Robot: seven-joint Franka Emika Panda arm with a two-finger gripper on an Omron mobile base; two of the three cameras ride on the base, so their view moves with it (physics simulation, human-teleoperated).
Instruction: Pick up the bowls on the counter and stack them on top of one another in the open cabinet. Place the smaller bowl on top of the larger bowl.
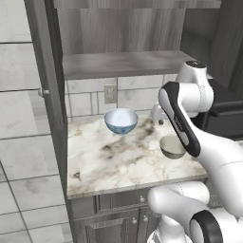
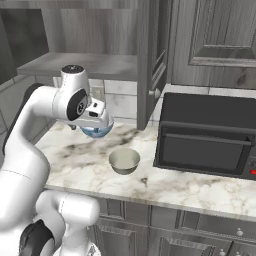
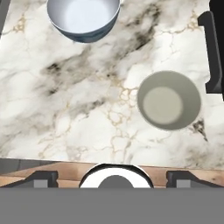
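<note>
Your gripper (image 3: 112, 177) hangs spread wide over the counter (image 3: 87, 127), holding nothing. You have two bowls: the larger bowl (image 3: 83, 17) at eleven o'clock, the smaller bowl (image 3: 169, 100) at two.

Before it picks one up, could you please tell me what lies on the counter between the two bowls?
Nothing: in the hand view, bare veined marble counter separates the larger bowl from the smaller bowl; they stand apart.
</note>
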